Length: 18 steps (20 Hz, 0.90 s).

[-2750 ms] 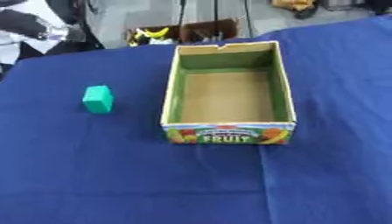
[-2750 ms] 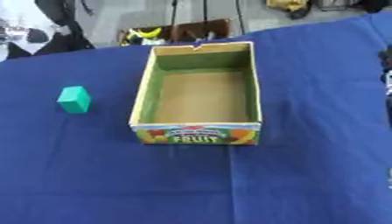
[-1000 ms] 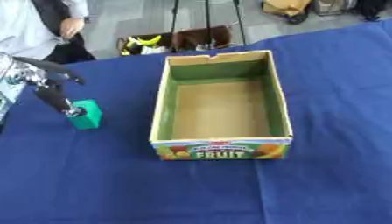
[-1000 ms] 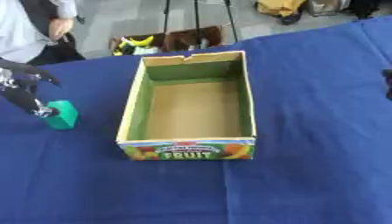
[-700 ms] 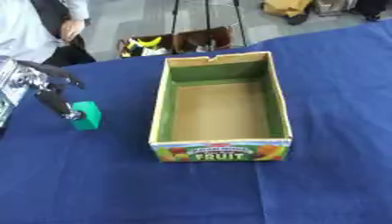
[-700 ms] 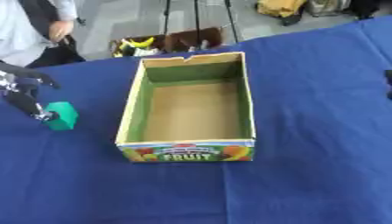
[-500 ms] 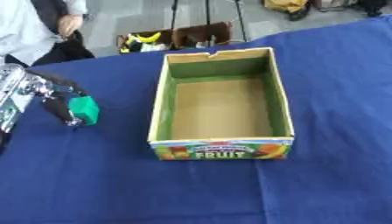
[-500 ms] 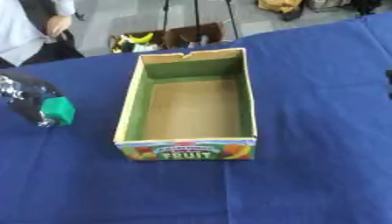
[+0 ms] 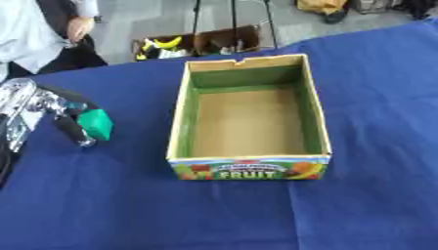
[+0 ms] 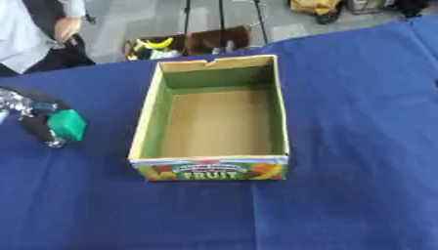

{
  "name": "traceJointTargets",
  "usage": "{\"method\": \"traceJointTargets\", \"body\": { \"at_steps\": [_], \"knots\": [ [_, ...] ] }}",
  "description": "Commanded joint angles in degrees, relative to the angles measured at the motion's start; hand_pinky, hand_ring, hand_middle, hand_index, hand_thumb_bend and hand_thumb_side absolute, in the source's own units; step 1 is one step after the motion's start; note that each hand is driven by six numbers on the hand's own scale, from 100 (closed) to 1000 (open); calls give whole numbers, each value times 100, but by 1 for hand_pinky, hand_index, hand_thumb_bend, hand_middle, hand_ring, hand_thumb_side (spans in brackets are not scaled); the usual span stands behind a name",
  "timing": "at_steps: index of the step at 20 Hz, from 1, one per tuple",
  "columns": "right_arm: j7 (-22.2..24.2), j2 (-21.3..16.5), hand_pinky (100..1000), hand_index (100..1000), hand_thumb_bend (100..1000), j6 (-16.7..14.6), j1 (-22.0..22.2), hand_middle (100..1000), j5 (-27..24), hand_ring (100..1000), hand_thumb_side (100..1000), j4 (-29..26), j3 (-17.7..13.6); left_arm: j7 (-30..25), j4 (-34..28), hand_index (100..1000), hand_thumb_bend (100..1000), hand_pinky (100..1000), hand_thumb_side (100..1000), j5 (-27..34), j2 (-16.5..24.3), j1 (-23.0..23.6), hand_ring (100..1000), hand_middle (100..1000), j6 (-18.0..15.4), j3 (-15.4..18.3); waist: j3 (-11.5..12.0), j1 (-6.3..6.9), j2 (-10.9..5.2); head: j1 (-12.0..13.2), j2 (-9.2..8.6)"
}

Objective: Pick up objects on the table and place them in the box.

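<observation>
Blue cloth covers the tabletop (image 9: 359,88) from edge to edge, with bare floor and stands beyond its far side. At centre stands the box (image 9: 248,163), an open cardboard carton with green inner walls, a brown floor and a fruit label on its near face; it holds nothing. Well to its left, at the view's edge, the robot's left hand (image 9: 38,114) has its fingers (image 9: 70,131) curled round a green block (image 9: 96,124), thumb side and finger side closed on it. Whether the block rests on the cloth or hangs just clear of it cannot be told from either view. The right hand shows in neither view.

Judged from this, the task stands at the grasp: the pick is made or nearly made, and the carry has not begun. The next move calls for raising the block high enough to clear the carton's left wall, travelling right until it sits over the brown floor, then letting the fingers open. The near-left wall is the thing to mind, since a low carry could catch its rim and shove the carton.
</observation>
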Motion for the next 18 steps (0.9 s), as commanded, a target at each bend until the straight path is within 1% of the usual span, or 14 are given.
{"method": "traceJointTargets", "body": {
  "at_steps": [1,2,4,5,7,9,10,11,12,13,14,15,18],
  "knots": [
    [-17,-139,868,921,100,4,-62,815,-47,906,1000,-135,-26,5,-3,1000,398,768,531,75,105,-101,740,913,20,31,-9,-26,-89,31,-69],
    [-22,-140,868,921,100,5,-61,815,-49,906,1000,-136,-27,5,-13,1000,396,766,527,78,103,-107,739,906,30,34,-8,-25,-85,29,-66],
    [-27,-140,868,922,100,5,-62,814,-50,906,1000,-142,-29,5,-44,995,355,747,521,89,97,-118,722,860,53,54,-3,-21,-83,27,-55],
    [-30,-140,868,922,100,5,-61,814,-49,906,1000,-144,-31,5,-65,976,345,737,518,102,95,-121,717,839,65,66,-2,-19,-83,25,-56],
    [-35,-139,868,922,100,5,-56,814,-47,906,1000,-145,-36,5,-106,947,326,718,511,123,97,-124,709,823,84,75,-2,-19,-85,22,-60],
    [-37,-139,868,922,100,4,-53,814,-46,906,1000,-146,-38,5,-130,947,326,718,511,131,100,-122,709,823,96,73,-2,-19,-86,21,-62],
    [-40,-138,868,922,100,3,-54,814,-47,906,1000,-148,-41,5,-141,891,275,686,496,131,102,-124,685,771,102,73,-2,-20,-87,22,-60],
    [-45,-136,868,922,100,1,-57,814,-47,906,1000,-151,-46,5,-155,876,238,677,483,126,103,-127,675,749,109,73,-2,-22,-88,24,-59],
    [-51,-135,868,922,100,-2,-61,814,-48,906,1000,-156,-50,5,-165,872,216,672,475,119,104,-129,669,745,117,72,-1,-24,-88,25,-62],
    [-55,-134,868,923,100,-5,-65,814,-49,906,1000,-162,-52,5,-169,856,176,643,465,118,103,-130,623,718,128,75,-1,-26,-87,27,-65],
    [-59,-133,868,923,100,-8,-67,814,-49,906,1000,-167,-53,5,-170,843,140,637,456,123,104,-132,603,696,145,80,-1,-28,-86,27,-69],
    [-60,-133,868,923,100,-8,-67,814,-49,906,1000,-169,-54,16,-177,818,100,620,447,130,105,-138,565,654,165,88,0,-30,-85,24,-71],
    [-62,-132,869,923,100,-6,-51,814,-47,905,1000,-165,-60,139,-225,783,100,596,431,108,120,-172,531,600,246,101,9,-33,-94,14,-53]
  ]
}}
